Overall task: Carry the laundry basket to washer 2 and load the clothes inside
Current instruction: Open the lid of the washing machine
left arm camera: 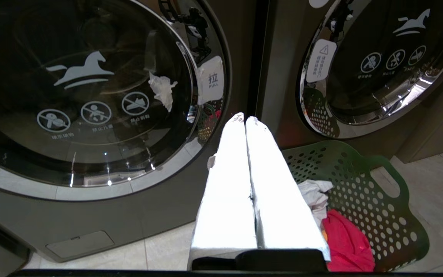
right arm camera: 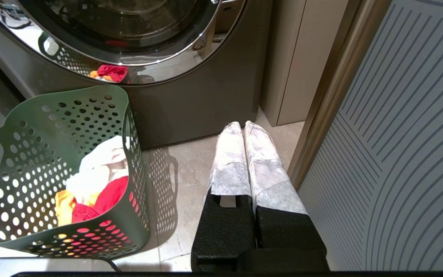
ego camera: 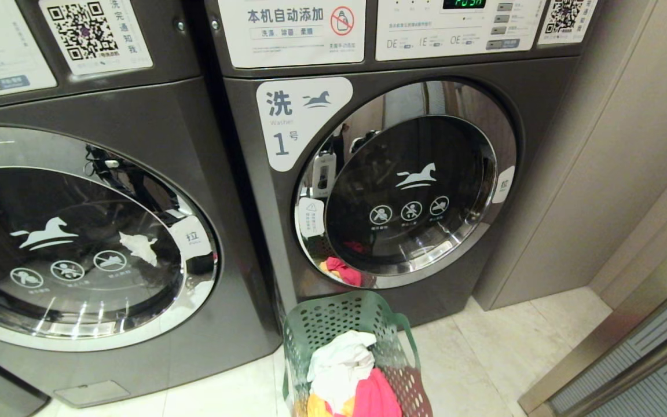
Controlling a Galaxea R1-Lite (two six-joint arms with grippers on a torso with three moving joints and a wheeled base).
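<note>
1. The basket (ego camera: 356, 353) stands upright on the floor before washer 1 (ego camera: 403, 185), likely set down there for pickup; washer 2 (ego camera: 79, 243) is to its left, door shut.
2. Clothes (ego camera: 348, 376) lie heaped inside it.
3. The basket's mouth faces up; its long axis, handle to handle, seems to run parallel to the washer fronts.
4. Left pincer (left arm camera: 245, 120) and right pincer (right arm camera: 243, 125) are both pressed together, holding nothing.

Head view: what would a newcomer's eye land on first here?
Two dark grey front-loaders fill the frame, doors shut; the washer labelled 1 stands on the right, its twin on the left. On the floor before washer 1 sits the green laundry basket, holding the clothes: white, yellow-orange and pinkish-red. In the wrist views, the left gripper and right gripper are shut and empty.
</note>
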